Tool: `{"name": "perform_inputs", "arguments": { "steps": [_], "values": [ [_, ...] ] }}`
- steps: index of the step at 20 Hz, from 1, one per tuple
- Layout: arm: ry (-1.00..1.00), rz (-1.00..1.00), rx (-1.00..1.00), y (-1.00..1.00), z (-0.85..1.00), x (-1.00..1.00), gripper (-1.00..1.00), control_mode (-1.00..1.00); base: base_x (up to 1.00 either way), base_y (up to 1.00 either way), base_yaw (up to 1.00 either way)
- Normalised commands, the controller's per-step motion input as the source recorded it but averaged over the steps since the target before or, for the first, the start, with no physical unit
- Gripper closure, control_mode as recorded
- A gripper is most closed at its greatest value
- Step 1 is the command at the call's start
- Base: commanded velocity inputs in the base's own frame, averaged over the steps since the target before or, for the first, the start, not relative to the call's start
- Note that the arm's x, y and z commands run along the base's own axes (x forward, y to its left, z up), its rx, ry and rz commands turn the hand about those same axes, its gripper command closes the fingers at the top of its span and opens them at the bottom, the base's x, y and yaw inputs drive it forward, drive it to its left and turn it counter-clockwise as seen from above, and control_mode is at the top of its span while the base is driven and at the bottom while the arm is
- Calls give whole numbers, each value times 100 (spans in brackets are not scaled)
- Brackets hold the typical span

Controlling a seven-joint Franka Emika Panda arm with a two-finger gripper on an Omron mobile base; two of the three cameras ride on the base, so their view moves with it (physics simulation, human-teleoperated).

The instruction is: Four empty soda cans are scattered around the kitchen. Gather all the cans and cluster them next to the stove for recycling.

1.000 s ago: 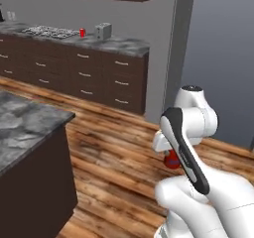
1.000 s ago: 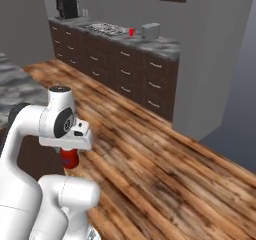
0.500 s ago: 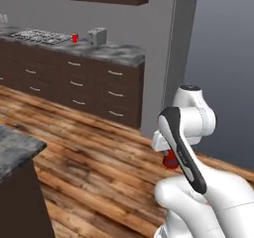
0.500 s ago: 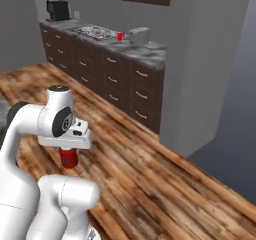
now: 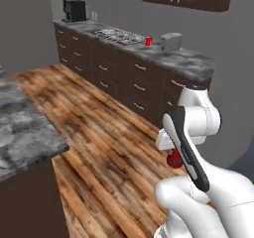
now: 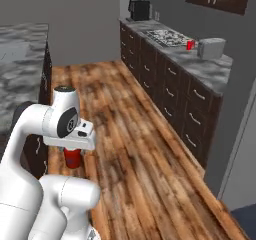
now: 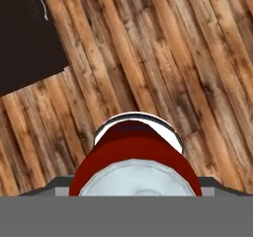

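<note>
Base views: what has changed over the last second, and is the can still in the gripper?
The base drove and turned, so the counter with the stove swung across both views. Nothing was let go: the gripper stays clamped on the red soda can, arm pose unchanged.

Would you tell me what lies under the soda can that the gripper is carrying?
Under the held soda can lies the wooden floor, with a dark cabinet front off to one side. The floor directly beneath the can is covered by it.

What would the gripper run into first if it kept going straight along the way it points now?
The gripper points down with a red soda can between its fingers, so past the can it would probably meet the wooden floor. How far below is unclear.
</note>
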Motion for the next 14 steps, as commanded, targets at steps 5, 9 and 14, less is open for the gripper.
{"name": "perform_inputs", "arguments": {
  "steps": [5, 9, 14],
  "values": [
    [0, 0, 0, 0, 0, 0, 100, 100, 97, -30, 71],
    [0, 0, 0, 0, 0, 0, 100, 100, 91, -91, 40],
    [0, 0, 0, 0, 0, 0, 100, 100, 94, -90, 25]
  ]
}}
